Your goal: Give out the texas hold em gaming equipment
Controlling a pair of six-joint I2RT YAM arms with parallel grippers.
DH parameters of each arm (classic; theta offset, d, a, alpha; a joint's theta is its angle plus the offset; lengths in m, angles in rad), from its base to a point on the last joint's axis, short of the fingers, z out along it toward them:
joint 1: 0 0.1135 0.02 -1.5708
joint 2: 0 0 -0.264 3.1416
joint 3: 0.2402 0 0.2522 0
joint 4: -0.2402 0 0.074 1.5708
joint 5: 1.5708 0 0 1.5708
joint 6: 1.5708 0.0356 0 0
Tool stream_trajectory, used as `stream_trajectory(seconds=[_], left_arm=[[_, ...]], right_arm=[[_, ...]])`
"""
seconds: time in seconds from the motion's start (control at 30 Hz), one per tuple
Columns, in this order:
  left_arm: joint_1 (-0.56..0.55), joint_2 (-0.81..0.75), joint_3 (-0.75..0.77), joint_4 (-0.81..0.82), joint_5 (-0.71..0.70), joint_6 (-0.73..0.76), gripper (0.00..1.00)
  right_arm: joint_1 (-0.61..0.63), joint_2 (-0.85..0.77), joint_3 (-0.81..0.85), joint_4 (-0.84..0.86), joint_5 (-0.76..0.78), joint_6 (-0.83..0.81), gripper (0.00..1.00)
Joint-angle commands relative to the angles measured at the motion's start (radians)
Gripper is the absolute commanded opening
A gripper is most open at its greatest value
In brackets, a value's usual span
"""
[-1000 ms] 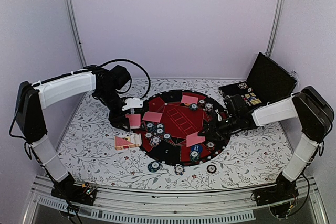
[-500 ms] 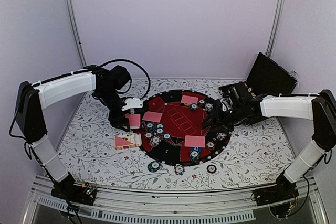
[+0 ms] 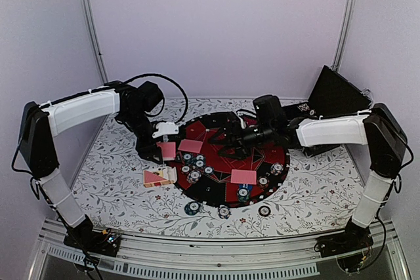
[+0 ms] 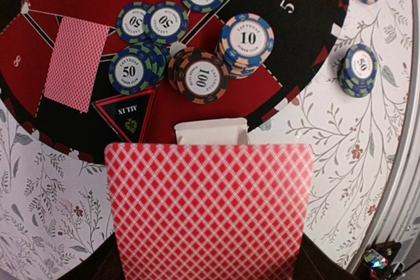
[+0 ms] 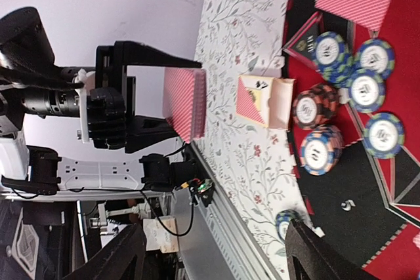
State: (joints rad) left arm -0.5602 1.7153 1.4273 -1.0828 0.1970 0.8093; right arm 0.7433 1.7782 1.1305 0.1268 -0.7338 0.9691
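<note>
My left gripper (image 3: pixel 164 151) is shut on a deck of pink-red-backed playing cards (image 4: pixel 209 208), held upright over the left rim of the round mat (image 3: pixel 216 191). Single cards lie face down on the mat (image 3: pixel 190 145) (image 3: pixel 243 176). Stacks of poker chips (image 3: pixel 194 166) sit between them, and the left wrist view shows a 100 stack (image 4: pixel 199 78) and a 10 stack (image 4: pixel 247 37). My right gripper (image 3: pixel 221 141) reaches left across the mat's middle, open and empty. In the right wrist view, that gripper (image 5: pixel 216 227) faces the held deck (image 5: pixel 184 100).
An open card box (image 3: pixel 156 178) lies on the floral cloth just left of the mat. Loose chip stacks (image 3: pixel 192 208) (image 3: pixel 224 212) (image 3: pixel 264 211) sit on the cloth near the front. The black hinged case (image 3: pixel 338 100) stands open at the back right.
My right arm swung from the mat's right edge leftward over its middle, jaws opening; a card stays flat on the mat's front right. The left arm has not moved.
</note>
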Motion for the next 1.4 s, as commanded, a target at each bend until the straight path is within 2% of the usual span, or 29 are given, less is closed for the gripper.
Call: stream_trajectory(seconds=[0.0,0.23,0.57,1.1,1.37], left_arm=[[-0.014,0.007,0.033,0.009,0.013,-0.016,0.19],[-0.014,0.006,0.042,0.008,0.016,-0.024,0.19],[-0.016,0.009,0.048,0.009,0.026,-0.031,0.19],[-0.046,0.028,0.077,0.009,0.037,-0.044,0.19],[-0.047,0.025,0.074,0.005,0.029,-0.039,0.18]], right_arm=[[0.062,0.124,0.107,0.158,-0.076,0.1,0.77],[0.105,0.299,0.204,0.286,-0.113,0.194,0.76],[0.129,0.45,0.321,0.446,-0.138,0.327,0.76],[0.164,0.658,0.579,0.453,-0.15,0.42,0.77],[0.161,0.664,0.543,0.459,-0.137,0.429,0.72]])
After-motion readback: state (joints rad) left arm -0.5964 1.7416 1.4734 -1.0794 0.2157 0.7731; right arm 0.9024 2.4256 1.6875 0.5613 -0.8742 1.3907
